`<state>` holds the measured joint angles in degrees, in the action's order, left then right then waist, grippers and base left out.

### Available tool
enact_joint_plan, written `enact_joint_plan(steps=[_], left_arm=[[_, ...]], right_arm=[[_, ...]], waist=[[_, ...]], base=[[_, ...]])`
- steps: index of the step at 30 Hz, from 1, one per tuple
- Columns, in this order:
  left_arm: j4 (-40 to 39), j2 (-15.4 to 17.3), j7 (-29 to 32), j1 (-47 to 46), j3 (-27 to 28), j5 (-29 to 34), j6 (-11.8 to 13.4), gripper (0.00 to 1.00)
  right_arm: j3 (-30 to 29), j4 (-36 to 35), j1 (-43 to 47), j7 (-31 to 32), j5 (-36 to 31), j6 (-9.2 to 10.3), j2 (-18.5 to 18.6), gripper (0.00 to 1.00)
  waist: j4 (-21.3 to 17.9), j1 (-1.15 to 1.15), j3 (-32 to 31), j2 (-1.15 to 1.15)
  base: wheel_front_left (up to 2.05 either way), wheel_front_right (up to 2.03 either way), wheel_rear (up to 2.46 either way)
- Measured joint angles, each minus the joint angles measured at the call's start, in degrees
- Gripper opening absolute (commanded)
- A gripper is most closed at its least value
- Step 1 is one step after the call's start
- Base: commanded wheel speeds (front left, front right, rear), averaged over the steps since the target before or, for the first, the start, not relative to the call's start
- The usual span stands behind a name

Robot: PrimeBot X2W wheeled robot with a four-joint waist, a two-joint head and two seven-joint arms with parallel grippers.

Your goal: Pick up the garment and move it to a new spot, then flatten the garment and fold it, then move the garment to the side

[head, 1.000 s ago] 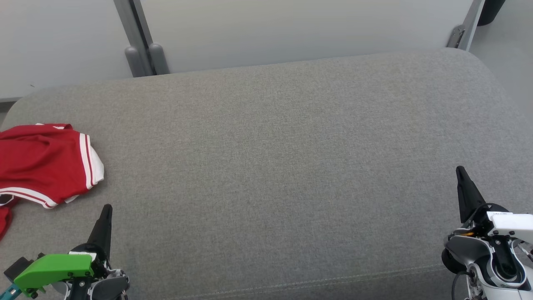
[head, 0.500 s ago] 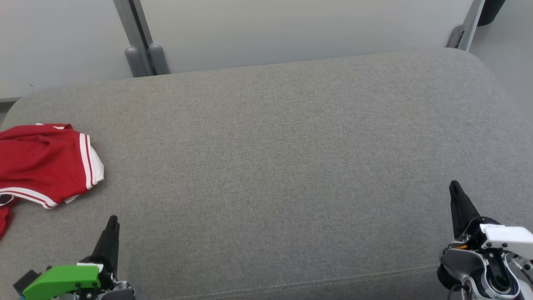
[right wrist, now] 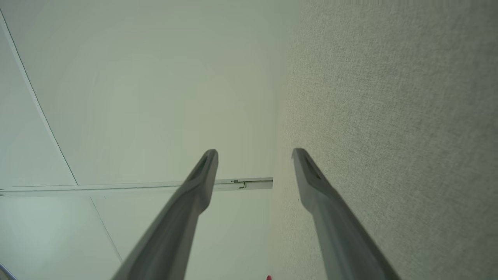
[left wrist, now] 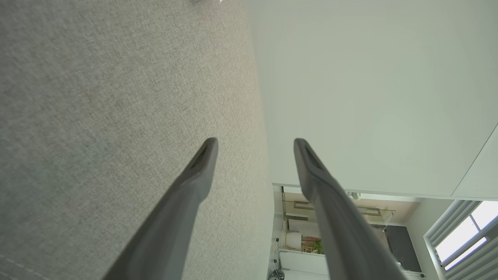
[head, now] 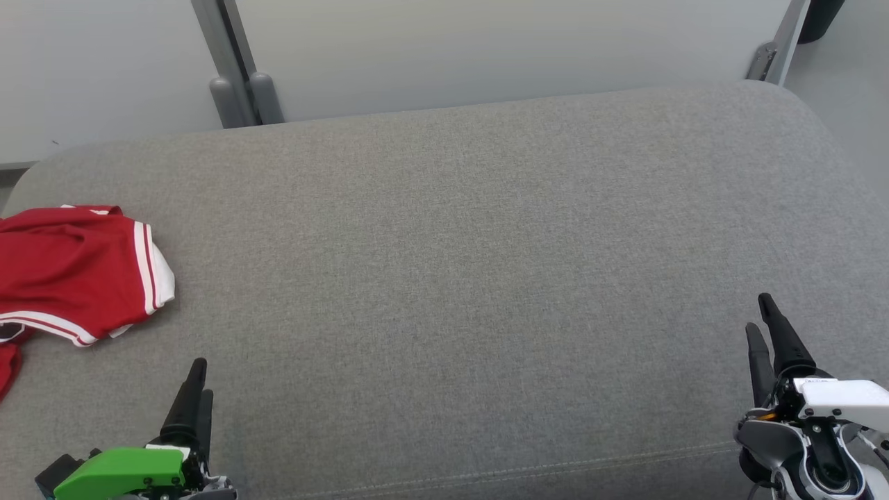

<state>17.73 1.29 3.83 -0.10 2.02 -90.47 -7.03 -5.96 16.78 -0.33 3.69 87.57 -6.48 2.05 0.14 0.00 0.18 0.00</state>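
The red garment (head: pixel 69 271) lies crumpled at the left edge of the grey cushioned surface (head: pixel 444 243). We judge it light, soft and floppy, best pinched at its white-striped hem (head: pixel 147 267). Our left fingers (left wrist: pixel 196 175) and right fingers (right wrist: pixel 198 186) stand apart, empty.

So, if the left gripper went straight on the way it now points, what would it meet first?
Nothing near, it seems. The left gripper points across the grey cushion; the red garment lies left of that line. The pale wall beyond the far edge would likely come first, though depth is unclear.
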Motion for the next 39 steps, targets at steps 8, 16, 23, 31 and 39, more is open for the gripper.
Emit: enact_joint_plan(steps=[8, 16, 23, 31, 39], left_arm=[[-0.2, 1.3, -1.9, 0.0, -2.1, 6.0, 0.0, 1.0], [-1.0, 2.1, -3.4, 0.0, -4.1, 11.6, 0.6, 1.0], [-1.7, 3.4, -4.7, 0.0, -5.9, 18.8, 1.6, 1.0], [-3.4, 4.3, -6.0, 0.0, -7.7, 27.2, 2.6, 1.0], [-4.3, 4.8, -7.7, 0.0, -9.3, 33.9, 3.8, 1.0]], right_arm=[[1.5, -1.2, 1.0, -1.7, -7.2, 0.1, 1.7, 1.0], [3.2, -3.3, 1.0, -3.0, -16.0, 1.75, 4.0, 1.0], [5.3, -4.7, 1.1, -4.3, -23.5, 3.14, 5.2, 1.0], [7.8, -5.3, 2.2, -5.8, -31.3, 4.2, 6.7, 1.0], [9.4, -5.8, 2.9, -7.6, -38.2, 5.65, 8.1, 1.0]], waist=[[0.1, 0.01, -0.1, 0.0], [0.2, 0.01, -0.2, 0.0], [0.3, 0.01, -0.4, 0.0], [0.4, 0.0, -0.6, 0.0], [0.6, 0.0, -0.7, 0.0]], base=[[0.0, 0.0, 0.0], [0.0, 0.0, 0.0], [0.0, 0.0, 0.0], [0.0, 0.0, 0.0], [0.0, 0.0, 0.0]])
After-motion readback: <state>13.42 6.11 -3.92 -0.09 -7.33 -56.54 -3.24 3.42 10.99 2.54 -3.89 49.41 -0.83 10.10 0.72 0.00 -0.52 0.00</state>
